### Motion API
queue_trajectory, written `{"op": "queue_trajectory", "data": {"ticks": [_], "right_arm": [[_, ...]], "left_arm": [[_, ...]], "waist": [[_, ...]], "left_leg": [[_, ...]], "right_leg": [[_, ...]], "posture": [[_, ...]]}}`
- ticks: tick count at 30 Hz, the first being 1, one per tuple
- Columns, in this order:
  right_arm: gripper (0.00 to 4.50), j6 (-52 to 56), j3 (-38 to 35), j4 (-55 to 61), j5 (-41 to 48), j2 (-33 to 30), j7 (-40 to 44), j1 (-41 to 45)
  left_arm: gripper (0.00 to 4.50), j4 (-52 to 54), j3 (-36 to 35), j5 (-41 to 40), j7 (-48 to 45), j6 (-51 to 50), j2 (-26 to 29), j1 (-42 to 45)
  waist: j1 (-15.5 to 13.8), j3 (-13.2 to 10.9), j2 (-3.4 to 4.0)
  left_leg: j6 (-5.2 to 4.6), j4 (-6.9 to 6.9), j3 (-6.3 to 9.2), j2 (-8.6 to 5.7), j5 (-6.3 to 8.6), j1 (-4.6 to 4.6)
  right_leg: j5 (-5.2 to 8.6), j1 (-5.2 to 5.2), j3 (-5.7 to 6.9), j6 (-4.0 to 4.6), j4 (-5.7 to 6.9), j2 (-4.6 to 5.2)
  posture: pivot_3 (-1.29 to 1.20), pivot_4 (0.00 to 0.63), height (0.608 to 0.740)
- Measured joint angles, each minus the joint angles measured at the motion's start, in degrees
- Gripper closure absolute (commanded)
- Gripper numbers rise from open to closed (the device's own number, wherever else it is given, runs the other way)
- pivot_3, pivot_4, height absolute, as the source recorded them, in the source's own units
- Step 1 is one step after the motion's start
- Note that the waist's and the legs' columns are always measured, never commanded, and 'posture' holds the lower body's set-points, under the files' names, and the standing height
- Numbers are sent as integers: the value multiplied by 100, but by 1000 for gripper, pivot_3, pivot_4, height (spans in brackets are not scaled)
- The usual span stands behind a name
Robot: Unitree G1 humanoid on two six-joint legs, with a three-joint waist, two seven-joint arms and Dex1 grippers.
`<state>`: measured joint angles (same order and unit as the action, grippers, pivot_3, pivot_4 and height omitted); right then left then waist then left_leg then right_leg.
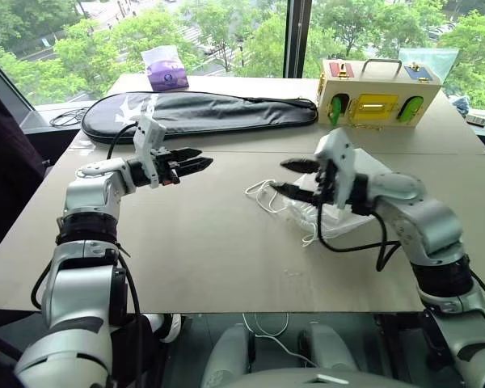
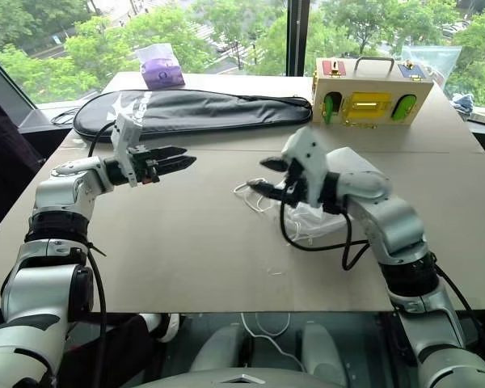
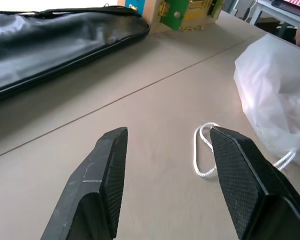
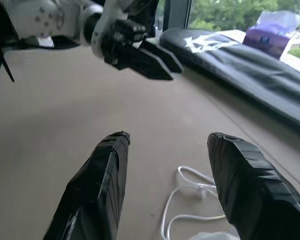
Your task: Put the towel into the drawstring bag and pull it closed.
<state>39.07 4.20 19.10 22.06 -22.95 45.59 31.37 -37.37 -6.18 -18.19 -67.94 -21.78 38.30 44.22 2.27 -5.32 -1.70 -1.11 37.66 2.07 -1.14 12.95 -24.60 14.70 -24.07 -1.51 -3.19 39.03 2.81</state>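
The drawstring bag lies crumpled on the tan table at the right, partly hidden behind my right forearm. Its white cord loops trail toward the table's middle. The towel is hidden. My right gripper hovers just above the cords, open and holding nothing; the right wrist view shows a cord on the table below its fingers. Further left, my left gripper points at the bag with its fingers apart and empty. In the left wrist view a cord loop and the bag lie ahead of it.
A long black racket case lies across the back of the table. A wooden box with coloured latches stands at the back right, and a purple tissue pack sits at the far edge.
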Motion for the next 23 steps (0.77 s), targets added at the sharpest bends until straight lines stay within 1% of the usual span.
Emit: {"op": "queue_trajectory", "data": {"ticks": [2, 4, 7, 11, 14, 16, 18, 22, 23], "right_arm": [[1817, -200, -557, 100, 134, -289, 8, -486], [1817, -454, -1104, 83, 181, -621, 77, -1237], [1817, -741, -1694, 50, 250, -1013, 301, -2326], [1817, -1068, -2350, 48, 493, -1171, 609, -3417], [1817, -1500, -2625, 21, 574, -1178, 919, -4235], [1817, -1766, -2692, -107, 604, -1116, 1049, -4480], [1817, -2164, -2751, -364, 600, -1042, 1123, -4573], [1817, -2777, -2767, -782, 579, -1020, 1253, -4544], [1817, -2829, -2766, -830, 593, -1024, 1293, -4525]], "left_arm": [[1803, 532, -2, -12, -71, 9, 49, -396], [1803, 1059, -33, -113, -45, -42, 50, -776], [1803, 1867, -75, -223, 122, -119, 43, -1384], [1803, 2853, -76, -277, 385, -159, 6, -2204], [1803, 3472, -73, -282, 577, -151, -13, -2945], [1803, 3670, -64, -281, 635, -151, -17, -3277], [1803, 3892, -60, -283, 760, -132, -81, -3537], [1803, 4171, -59, -298, 917, -33, -174, -3835], [1803, 4190, -58, -313, 940, -29, -192, -3877]], "waist": [[-42, 35, -2], [-117, 54, -4], [-162, 59, 3], [-138, 78, 24], [-130, 101, 53], [-129, 106, 61], [-134, 121, 64], [-136, 175, 90], [-139, 178, 94]], "left_leg": [[-5, 0, 7, -3, 3, 6], [-11, 0, 4, -4, 7, 19], [-35, 0, -6, -1, 21, 43], [-37, -12, -23, 17, 23, 126], [-38, -28, -42, 31, 26, 217], [-39, -27, -49, 37, 25, 244], [-36, -27, -55, 40, 27, 286], [-38, -27, -62, 43, 29, 286], [-42, -27, -64, 42, 29, 283]], "right_leg": [[0, 19, 9, 0, -13, 8], [0, 33, 8, -1, -18, 13], [0, 50, -1, 0, -10, 12], [2, 124, -15, 1, -15, -2], [8, 200, -32, 5, -28, -13], [20, 224, -40, 23, -28, -18], [35, 264, -46, 5, -36, -17], [34, 268, -54, 7, -58, 0], [25, 268, -56, 22, -57, -2]], "posture": [[0, 0, 740], [0, 0, 740], [0, 0, 740], [0, 0, 740], [0, 0, 740], [0, 0, 740], [0, 0, 740], [0, 0, 740], [0, 0, 740]]}}
